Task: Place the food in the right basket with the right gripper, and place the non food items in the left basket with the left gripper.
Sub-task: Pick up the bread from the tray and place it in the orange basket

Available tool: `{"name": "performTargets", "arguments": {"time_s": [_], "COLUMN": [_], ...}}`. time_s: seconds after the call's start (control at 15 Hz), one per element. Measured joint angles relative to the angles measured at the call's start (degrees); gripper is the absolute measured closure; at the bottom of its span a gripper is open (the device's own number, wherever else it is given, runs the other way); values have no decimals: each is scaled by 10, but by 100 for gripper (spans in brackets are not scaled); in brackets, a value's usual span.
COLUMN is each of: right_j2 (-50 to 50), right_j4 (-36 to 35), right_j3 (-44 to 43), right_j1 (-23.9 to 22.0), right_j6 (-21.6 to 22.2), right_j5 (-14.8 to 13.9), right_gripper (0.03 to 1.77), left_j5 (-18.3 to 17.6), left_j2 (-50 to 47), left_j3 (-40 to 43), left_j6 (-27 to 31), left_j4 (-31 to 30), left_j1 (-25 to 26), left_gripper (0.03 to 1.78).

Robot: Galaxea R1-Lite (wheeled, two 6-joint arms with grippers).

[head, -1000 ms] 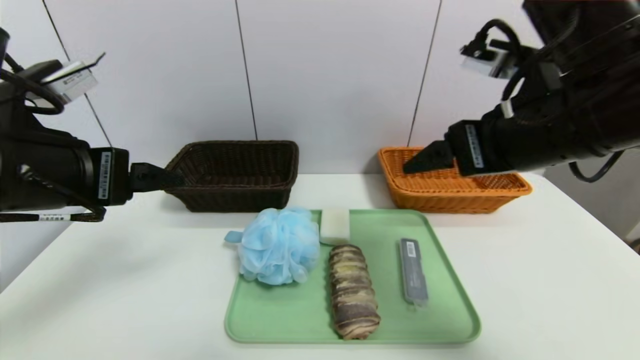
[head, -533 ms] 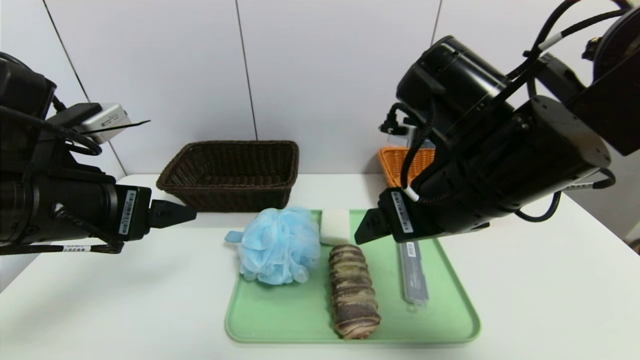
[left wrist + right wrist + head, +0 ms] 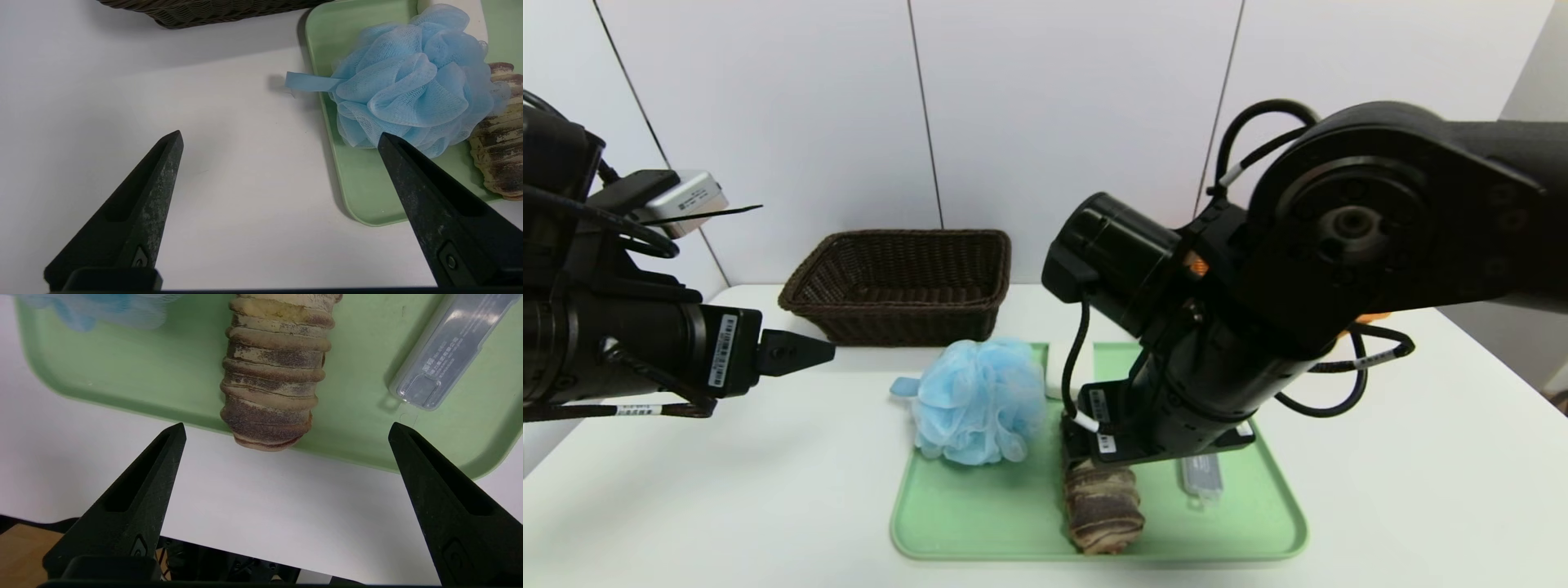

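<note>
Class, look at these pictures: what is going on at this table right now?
A two-armed robot is sorting items off a pale green plastic tray. Its right pincer hangs open above the near end of the brown-striped bread loaf, gripping nothing. The left pincer hangs open over the white table, beside the fluffy light blue mesh pouf. The slim grey case lies on the tray; the dark brown wicker basket holds nothing.

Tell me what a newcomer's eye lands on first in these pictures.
The bulky black right arm fills the middle of the head view, its right gripper open above the near end of the striped bread loaf on the green tray. Next comes the fluffy blue bath pouf at the tray's left edge. The left gripper is open over the white table, in front of the dark brown basket.
</note>
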Motion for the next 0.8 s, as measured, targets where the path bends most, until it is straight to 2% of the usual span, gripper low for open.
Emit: {"name": "performTargets", "arguments": {"time_s": [0.33,0.8], "right_j2": [73,131], "right_j4": [10,9], "right_j3": [-40,-48], "right_j1": [-1,-1], "right_j6": [26,39], "right_j5": [-34,-36], "right_gripper": [9,9], "left_j5": [0,0], "left_j2": [-5,-12], "left_j3": [2,12], "left_j6": [0,0], "left_j4": [0,0], "left_j1": [0,0], "left_gripper": [12,12]}}
